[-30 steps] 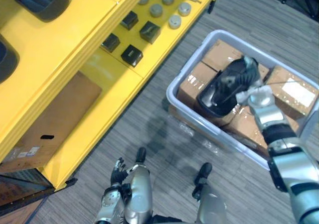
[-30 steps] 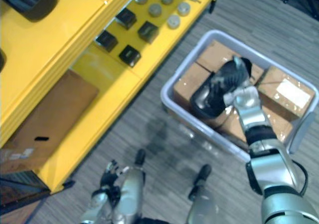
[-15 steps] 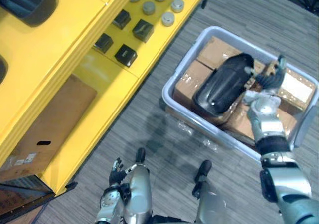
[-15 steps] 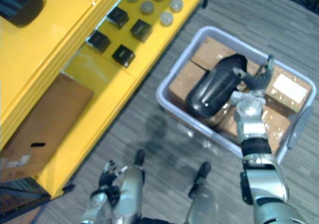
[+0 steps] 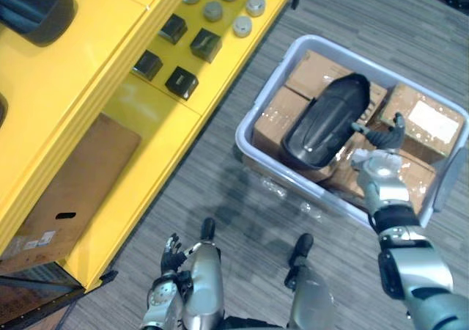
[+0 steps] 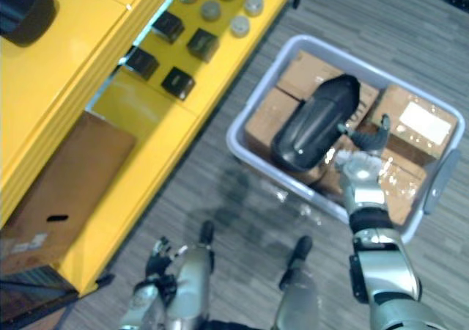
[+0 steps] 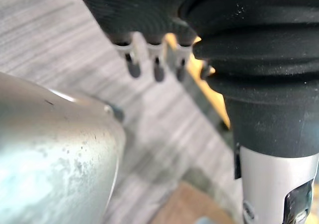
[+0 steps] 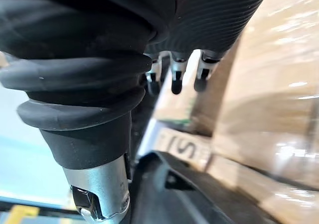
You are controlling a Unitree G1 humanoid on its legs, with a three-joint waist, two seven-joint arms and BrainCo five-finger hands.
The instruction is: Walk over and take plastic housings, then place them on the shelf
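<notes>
On the boxes [image 5: 429,121] in the bin [image 5: 293,174], the housing [image 5: 326,121] is lying loose. My right hand [image 5: 381,170] is hovering just beside it, fingers wide; I am aiming to wrap its edge. My left hand [image 5: 172,257] is hanging open.

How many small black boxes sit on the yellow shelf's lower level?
4: the far-left box, far-right box, near-left box, near-right box. The yellow shelf's upper level may hide more.

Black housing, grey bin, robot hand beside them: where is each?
black housing [image 5: 326,121]: left eye view, middle of its glossy shell.
grey bin [image 5: 245,133]: left eye view, corner of its rim.
right robot hand [image 5: 379,167]: left eye view, middle of the hand.
</notes>
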